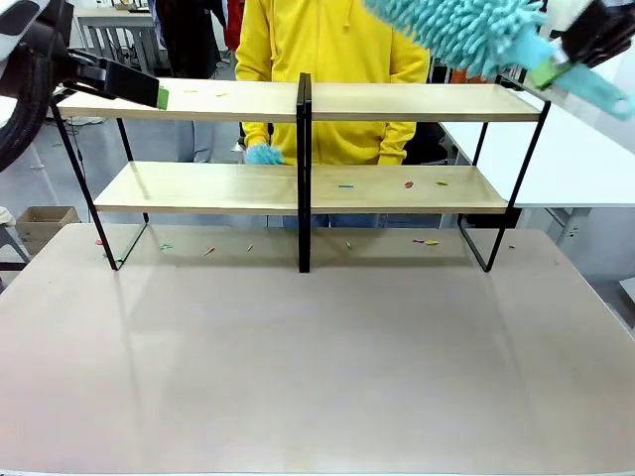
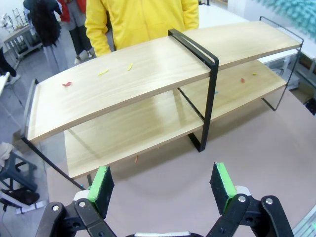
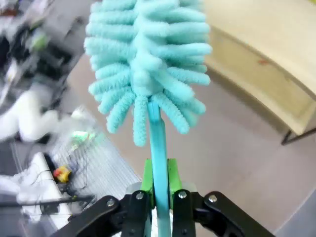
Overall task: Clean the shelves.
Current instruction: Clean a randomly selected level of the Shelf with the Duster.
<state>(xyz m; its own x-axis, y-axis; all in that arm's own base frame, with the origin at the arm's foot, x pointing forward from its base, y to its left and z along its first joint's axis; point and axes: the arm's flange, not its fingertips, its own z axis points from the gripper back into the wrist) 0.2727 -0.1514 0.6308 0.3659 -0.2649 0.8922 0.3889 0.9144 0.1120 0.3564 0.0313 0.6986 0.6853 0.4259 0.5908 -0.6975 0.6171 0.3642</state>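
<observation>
teal duster (image 3: 148, 64) in right end effector (image 3: 159, 174), shelves (image 1: 397, 102) scattered with bits (image 1: 408, 184)

Grey-beige tabletop (image 1: 317, 357) carries the shelves (image 2: 148, 64), straight ahead of the left gripper (image 2: 162, 174). Top-board scraps (image 2: 102, 72), red and yellow, lie ahead-left of it. Lower-board scraps (image 1: 408, 184) lie off to its right, and tabletop bits (image 1: 429, 241) lie beneath those.

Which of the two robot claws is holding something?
The right gripper: its jaws are shut on the handle of a fluffy turquoise duster. The left gripper differs in that its green pads stand wide apart with nothing between them.
</observation>
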